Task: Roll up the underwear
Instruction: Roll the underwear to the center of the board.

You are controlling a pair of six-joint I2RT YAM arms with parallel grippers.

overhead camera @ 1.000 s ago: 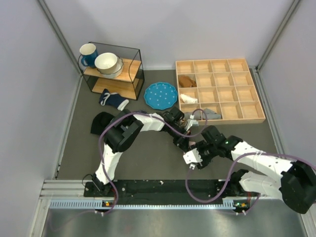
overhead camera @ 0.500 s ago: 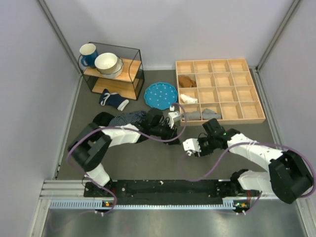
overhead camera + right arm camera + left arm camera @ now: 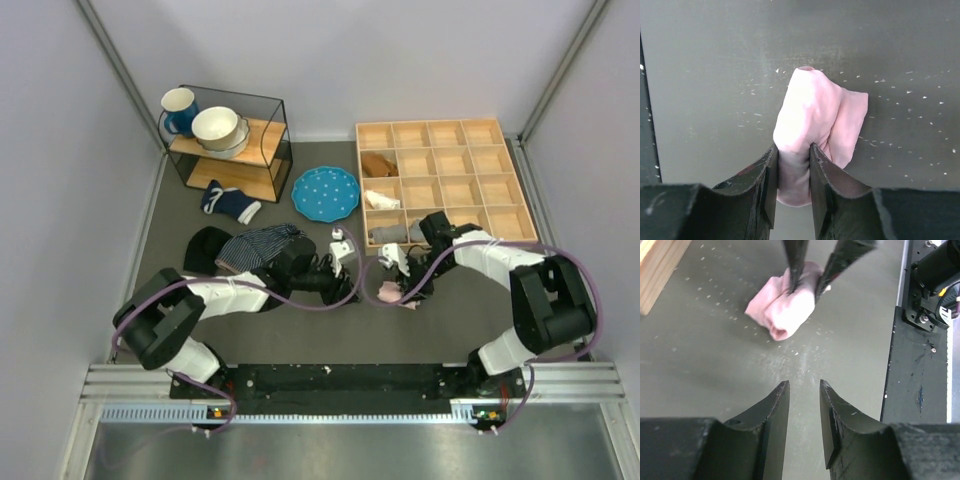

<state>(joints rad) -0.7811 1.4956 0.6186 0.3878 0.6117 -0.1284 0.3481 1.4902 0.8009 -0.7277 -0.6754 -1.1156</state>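
Observation:
The underwear (image 3: 810, 105) is a small light pink bundle lying on the grey table. My right gripper (image 3: 792, 155) is shut on its near end, with the cloth bulging between the fingers. In the top view the right gripper (image 3: 392, 284) stands over the underwear (image 3: 386, 294), just in front of the wooden tray. My left gripper (image 3: 804, 390) is open and empty, a short way from the underwear (image 3: 785, 310), pointing at it. In the top view the left gripper (image 3: 350, 283) is to the left of the bundle.
A wooden compartment tray (image 3: 445, 180) at the back right holds grey cloth rolls (image 3: 395, 234) and other small items. A blue plate (image 3: 325, 192), a navy-and-white striped garment (image 3: 258, 245), a black cloth (image 3: 205, 248) and a shelf with mugs (image 3: 225, 140) are to the left.
The left gripper has drawn back to the left, away from the underwear. The right gripper has closed on the pink bundle, staying in much the same spot.

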